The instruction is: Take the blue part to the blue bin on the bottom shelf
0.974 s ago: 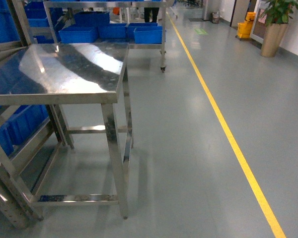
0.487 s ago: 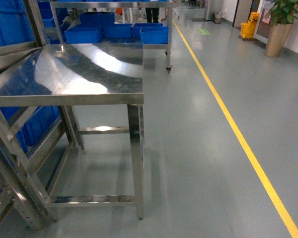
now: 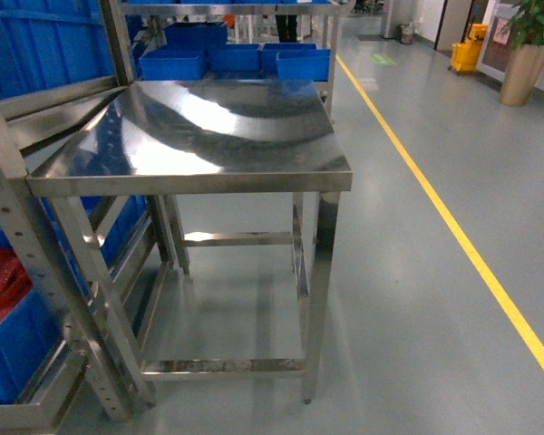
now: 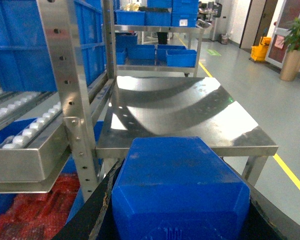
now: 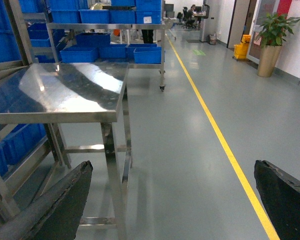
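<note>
Steel table (image 3: 208,136) now sits centre frame, shifted right. Left gripper (image 4: 180,235) clasps one blue part (image 4: 180,190). Right gripper (image 5: 175,200): two fingers spread, released.

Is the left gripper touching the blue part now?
Touching. The left wrist view shows the blue part sitting between the left gripper's black fingers, pressed against them.

A steel table (image 3: 208,136) stands beside the rack. A yellow floor line (image 3: 453,227) runs past. A potted plant (image 3: 529,41) stands far right.
</note>
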Robot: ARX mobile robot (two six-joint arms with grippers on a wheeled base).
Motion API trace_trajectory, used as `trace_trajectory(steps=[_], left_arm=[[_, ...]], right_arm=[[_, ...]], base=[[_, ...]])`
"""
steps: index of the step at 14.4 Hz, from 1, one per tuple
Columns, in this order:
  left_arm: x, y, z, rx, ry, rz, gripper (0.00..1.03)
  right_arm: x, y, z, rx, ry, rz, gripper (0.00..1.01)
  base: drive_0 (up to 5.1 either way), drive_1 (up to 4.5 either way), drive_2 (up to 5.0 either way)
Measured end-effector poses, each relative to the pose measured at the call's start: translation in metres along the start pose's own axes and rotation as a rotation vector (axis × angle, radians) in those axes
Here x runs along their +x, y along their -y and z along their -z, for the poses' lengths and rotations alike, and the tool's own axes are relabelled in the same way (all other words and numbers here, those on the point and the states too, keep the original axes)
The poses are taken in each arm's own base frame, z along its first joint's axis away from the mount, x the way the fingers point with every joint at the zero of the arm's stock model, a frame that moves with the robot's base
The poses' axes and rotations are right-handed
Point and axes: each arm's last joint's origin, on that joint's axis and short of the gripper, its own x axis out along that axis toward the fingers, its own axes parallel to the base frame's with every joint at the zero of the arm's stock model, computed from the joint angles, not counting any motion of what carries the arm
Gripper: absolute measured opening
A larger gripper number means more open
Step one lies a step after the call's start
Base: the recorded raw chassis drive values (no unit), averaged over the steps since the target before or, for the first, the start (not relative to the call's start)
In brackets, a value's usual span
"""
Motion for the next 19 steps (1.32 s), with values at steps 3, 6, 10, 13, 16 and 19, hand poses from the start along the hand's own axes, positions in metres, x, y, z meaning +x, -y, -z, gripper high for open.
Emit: trace_trajectory(steps=[3, 6, 10, 13, 16, 19], left_arm=[[-0.0001, -0.0001, 0.0003, 0.0, -0.003, -0.002, 0.44], [0.0, -0.0001, 0.0003, 0.0, -0.003, -0.003, 0.44], [-0.0001, -0.0005, 0.0002, 0.0, -0.002, -0.005, 0.44], [0.0001, -0.0004, 0.0005, 0.0, -0.005, -0.004, 0.44], [0.0, -0.0005, 0.0004, 0.0, -0.004, -0.005, 0.44], [0.0001, -0.0005, 0.0006, 0.0, -0.005, -0.005, 0.44]], right_arm=[[0.0, 0.0, 0.0002, 0.0, -0.002, 0.0, 0.98], [0.0, 0.0, 0.0003, 0.0, -0.003, 0.0, 0.98], [0.0, 0.0, 0.0002, 0.0, -0.002, 0.0, 0.98], [0.0, 0.0, 0.0003, 0.0, -0.003, 0.0, 0.98], [0.0, 0.0, 0.0003, 0.0, -0.003, 0.0, 0.98], [0.0, 0.0, 0.0001, 0.0, -0.001, 0.0, 0.98]], base=[[0.1, 4.18, -4.0], [0.1, 4.18, -4.0], [0.1, 4.18, -4.0], [-1.5, 3.58, -1.9], [-4.7, 2.34, 2.3], [-4.8, 2.26, 2.3]])
